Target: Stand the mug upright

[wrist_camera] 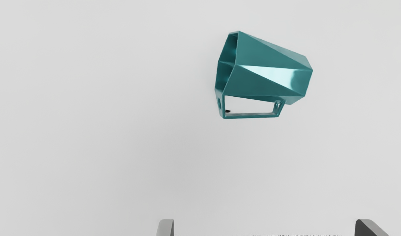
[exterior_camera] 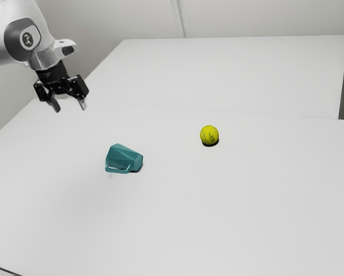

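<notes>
The mug (wrist_camera: 269,78) lay on its side, well apart from the ball (exterior_camera: 209,135), mouth (wrist_camera: 226,64) facing away from it, so the gripper (exterior_camera: 69,107), wide-open and empty, farther from the ball, needed a square, firm hold before slowly tipping the mouth upward.

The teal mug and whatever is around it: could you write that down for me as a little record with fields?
mug: teal, faceted, lying on its side
mug's mouth: toward the exterior view's left
ball: yellow-green, toward the exterior view's right from the mug
tool: open, above the table, apart from the mug
table: white
</notes>
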Controlling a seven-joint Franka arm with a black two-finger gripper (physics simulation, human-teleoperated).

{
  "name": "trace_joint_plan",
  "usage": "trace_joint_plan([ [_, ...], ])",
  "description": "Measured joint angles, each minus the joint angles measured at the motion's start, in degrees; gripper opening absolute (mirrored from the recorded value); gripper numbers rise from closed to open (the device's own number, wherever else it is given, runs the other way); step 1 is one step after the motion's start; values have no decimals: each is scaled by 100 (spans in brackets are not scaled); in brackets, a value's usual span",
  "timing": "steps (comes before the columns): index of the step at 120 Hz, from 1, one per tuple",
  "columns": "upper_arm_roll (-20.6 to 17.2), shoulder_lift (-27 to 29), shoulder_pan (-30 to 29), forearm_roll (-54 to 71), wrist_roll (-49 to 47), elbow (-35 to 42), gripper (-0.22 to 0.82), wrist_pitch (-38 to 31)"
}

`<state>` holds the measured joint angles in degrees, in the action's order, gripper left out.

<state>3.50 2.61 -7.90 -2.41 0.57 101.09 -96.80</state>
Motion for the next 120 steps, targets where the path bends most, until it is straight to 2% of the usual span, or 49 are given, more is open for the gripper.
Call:
trace_joint_plan([
  [19,6,-433,-278,-1041,68,402,60,-34],
  [52,37,-1389,-716,-2038,174,379,60,-151],
  [97,67,-2824,-817,-2454,344,-605,60,-667],
  [120,40,-3190,-827,-2776,438,-869,60,-885],
])
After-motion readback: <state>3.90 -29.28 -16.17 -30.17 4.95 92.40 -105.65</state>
